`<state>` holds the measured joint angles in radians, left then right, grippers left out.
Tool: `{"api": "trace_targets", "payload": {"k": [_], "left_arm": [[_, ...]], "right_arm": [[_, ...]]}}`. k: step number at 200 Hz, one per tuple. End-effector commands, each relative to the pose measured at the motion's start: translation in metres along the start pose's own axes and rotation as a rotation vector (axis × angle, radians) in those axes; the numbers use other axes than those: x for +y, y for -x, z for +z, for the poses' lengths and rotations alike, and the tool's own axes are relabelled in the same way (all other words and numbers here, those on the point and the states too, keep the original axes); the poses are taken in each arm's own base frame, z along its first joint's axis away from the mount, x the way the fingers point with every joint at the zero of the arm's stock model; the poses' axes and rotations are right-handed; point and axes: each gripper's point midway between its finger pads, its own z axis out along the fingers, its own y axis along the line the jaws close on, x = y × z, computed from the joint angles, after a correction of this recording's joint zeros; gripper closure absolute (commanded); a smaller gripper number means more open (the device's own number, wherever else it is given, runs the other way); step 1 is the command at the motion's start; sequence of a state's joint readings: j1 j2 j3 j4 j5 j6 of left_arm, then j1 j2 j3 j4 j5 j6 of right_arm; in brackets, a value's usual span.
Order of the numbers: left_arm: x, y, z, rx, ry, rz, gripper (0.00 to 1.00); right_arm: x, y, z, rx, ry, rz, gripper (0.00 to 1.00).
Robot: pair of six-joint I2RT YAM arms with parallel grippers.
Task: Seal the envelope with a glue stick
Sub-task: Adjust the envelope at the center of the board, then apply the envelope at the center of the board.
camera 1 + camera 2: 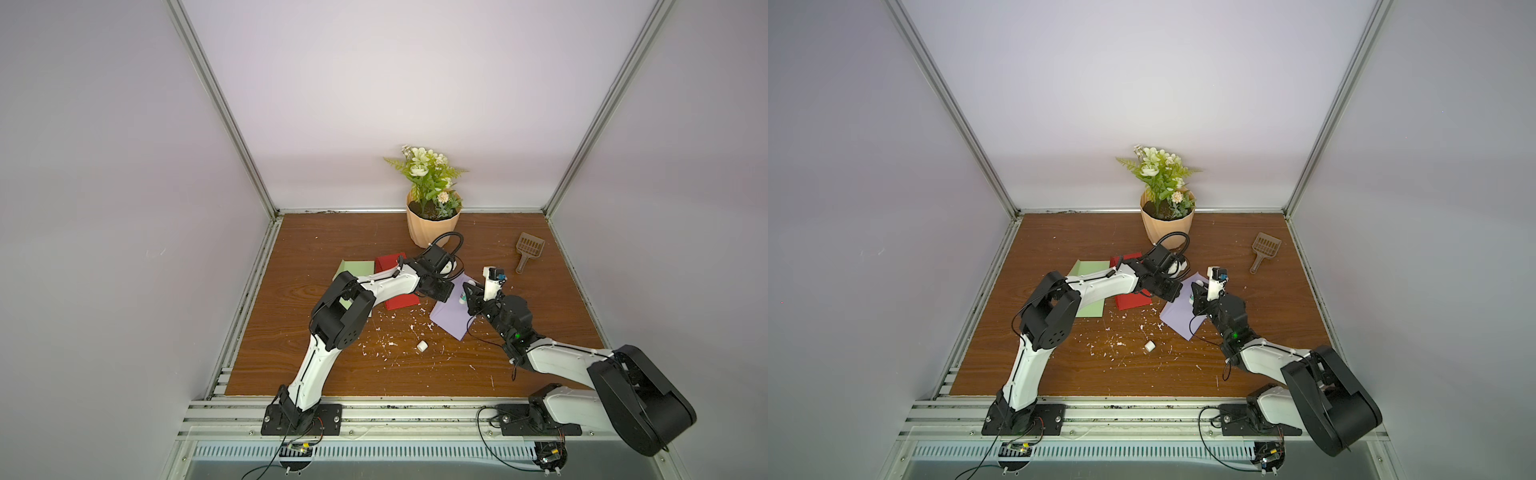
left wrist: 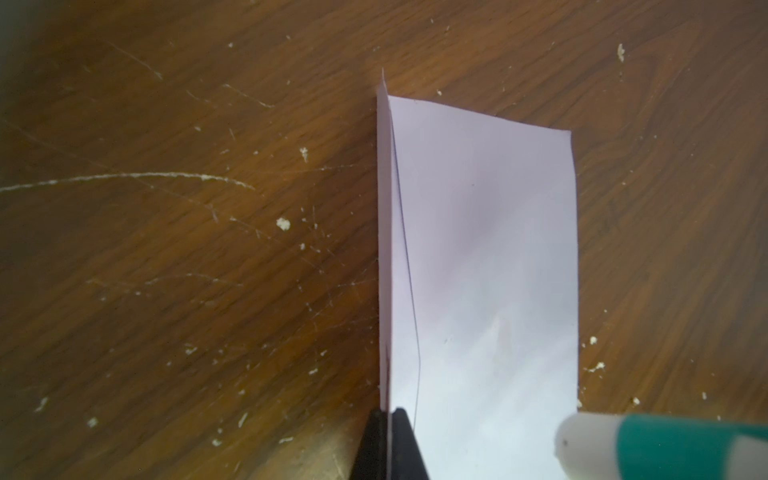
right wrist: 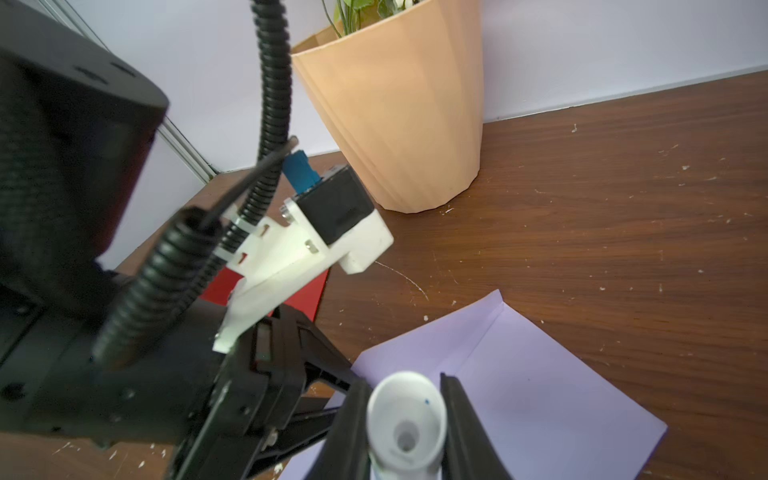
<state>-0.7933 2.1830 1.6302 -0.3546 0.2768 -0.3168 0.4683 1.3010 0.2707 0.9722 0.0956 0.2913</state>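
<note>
Glue stick (image 2: 673, 451): white, teal band, print unreadable.
My right gripper (image 3: 405, 386): clamps it.
My left gripper (image 2: 389, 419): pinches lilac envelope (image 2: 490, 249).

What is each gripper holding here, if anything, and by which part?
Right gripper: the glue stick, fingers on opposite sides of its white tube. Left gripper: the lavender envelope, fingers pinched shut on the edge of its lifted flap.

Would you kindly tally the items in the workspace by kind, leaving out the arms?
Envelopes: 3 (green, red, purple)
Glue stick: 1
Cap: 1
Potted plant: 1
Scoop: 1
Total: 7
</note>
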Motion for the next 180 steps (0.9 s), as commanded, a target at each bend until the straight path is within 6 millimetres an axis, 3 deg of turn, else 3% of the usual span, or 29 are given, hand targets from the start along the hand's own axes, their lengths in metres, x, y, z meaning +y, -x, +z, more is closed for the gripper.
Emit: {"api": "trace_targets", "payload": {"k": [1, 105, 180], "left_arm": [[-0.013, 0.006, -0.008, -0.023, -0.033, 0.032, 0.98], [-0.001, 0.000, -0.005, -0.010, 0.025, 0.016, 0.98], [-0.005, 0.003, -0.007, -0.018, 0.013, 0.013, 0.98]], "right_arm": [[0.012, 0.025, 0.009, -0.086, 0.043, 0.008, 1.00], [-0.007, -0.005, 0.035, 0.010, -0.016, 0.067, 1.00], [-0.012, -0.021, 0.046, 0.060, -0.035, 0.086, 1.00]]}}
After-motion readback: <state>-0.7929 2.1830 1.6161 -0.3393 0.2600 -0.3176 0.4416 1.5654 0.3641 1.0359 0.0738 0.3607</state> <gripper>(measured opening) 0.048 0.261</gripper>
